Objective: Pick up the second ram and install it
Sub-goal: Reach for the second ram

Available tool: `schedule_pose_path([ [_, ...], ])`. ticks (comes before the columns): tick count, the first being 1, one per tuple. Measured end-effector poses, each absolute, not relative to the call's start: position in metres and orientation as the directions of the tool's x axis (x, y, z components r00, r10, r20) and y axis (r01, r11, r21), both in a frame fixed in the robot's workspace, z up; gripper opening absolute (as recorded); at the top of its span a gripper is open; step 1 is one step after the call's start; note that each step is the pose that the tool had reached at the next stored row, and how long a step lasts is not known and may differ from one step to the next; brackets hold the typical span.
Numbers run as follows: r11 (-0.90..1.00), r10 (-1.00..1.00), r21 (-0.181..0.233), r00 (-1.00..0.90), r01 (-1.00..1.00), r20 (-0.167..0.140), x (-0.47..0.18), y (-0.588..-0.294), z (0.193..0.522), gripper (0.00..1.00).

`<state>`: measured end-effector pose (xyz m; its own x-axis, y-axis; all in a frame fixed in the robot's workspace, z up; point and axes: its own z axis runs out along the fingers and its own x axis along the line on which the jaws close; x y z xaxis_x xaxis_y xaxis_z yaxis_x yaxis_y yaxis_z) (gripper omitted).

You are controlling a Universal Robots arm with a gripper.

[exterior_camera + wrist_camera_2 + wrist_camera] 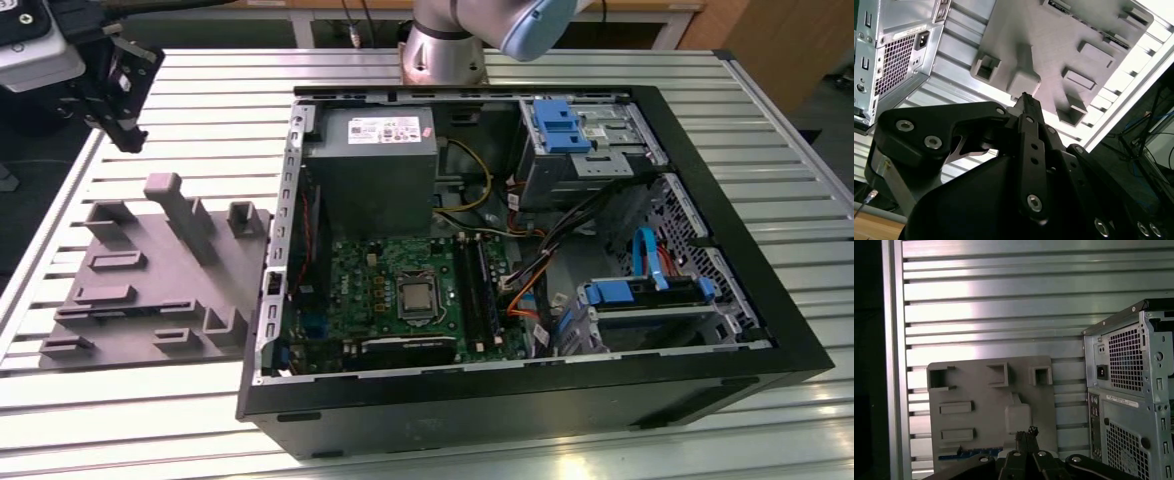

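Observation:
My gripper (130, 135) hangs above the far left corner of the table, over the far edge of the grey tray (134, 290). In both wrist views its fingertips (1027, 433) meet with nothing between them, pointing at the tray's tall post (1023, 70). Right by the fingers, a thin blue-green strip (971, 454) shows at the tray's edge in the first wrist view. I cannot tell whether it is the second ram. The open computer case (534, 400) lies to the exterior view's right, with dark memory slots (477, 290) beside the silver processor (418, 296).
Several upright posts and pockets stand on the tray. The case's rear panel (1126, 400) with its vents faces the wrist cameras. Inside the case are a grey power supply (371, 160), blue drive brackets (561, 125) and loose cables. The arm's base (447, 45) stands behind the case.

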<state>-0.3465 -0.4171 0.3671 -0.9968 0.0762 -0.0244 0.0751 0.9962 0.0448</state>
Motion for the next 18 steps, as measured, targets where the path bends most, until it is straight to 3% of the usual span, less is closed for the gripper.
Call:
schedule_pose_path([
  [18, 0.996, 0.076, 0.045, -0.997, 0.075, -0.024, -0.355, -0.4175, 0.3663, 0.11],
])
